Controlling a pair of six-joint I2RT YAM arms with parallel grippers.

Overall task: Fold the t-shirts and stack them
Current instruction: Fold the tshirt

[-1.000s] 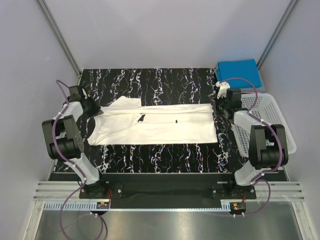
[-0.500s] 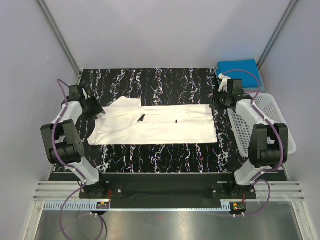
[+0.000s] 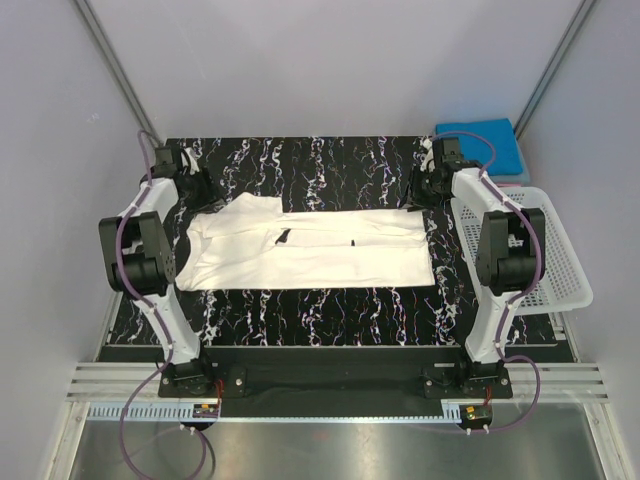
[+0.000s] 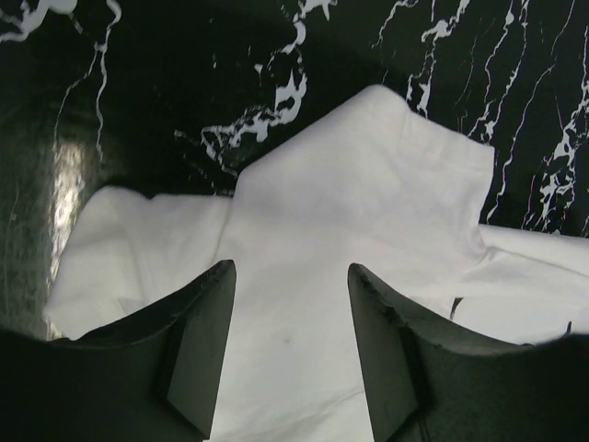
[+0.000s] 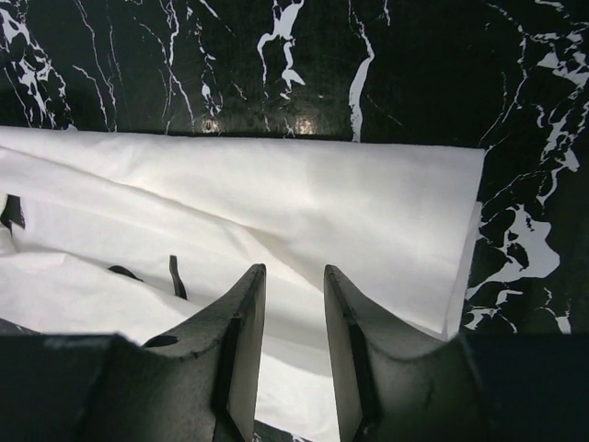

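Jaws of left gripper [image 4: 290,269] and right gripper [image 5: 293,269] stand released, empty, beside the white t-shirt [image 3: 310,245] (blue t-shirt [image 3: 480,140] far right).

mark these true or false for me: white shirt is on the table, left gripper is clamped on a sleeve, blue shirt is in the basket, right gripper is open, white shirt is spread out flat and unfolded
1. The white t-shirt lies on the table. True.
2. The left gripper is clamped on a sleeve. False: its fingers stand apart over the shirt and grip nothing.
3. The blue t-shirt is in the basket. False: it lies folded at the far right corner of the table, behind the basket.
4. The right gripper is open. True.
5. The white t-shirt is spread flat and unfolded. False: it is folded lengthwise into a long strip, with one sleeve sticking out at the left end.
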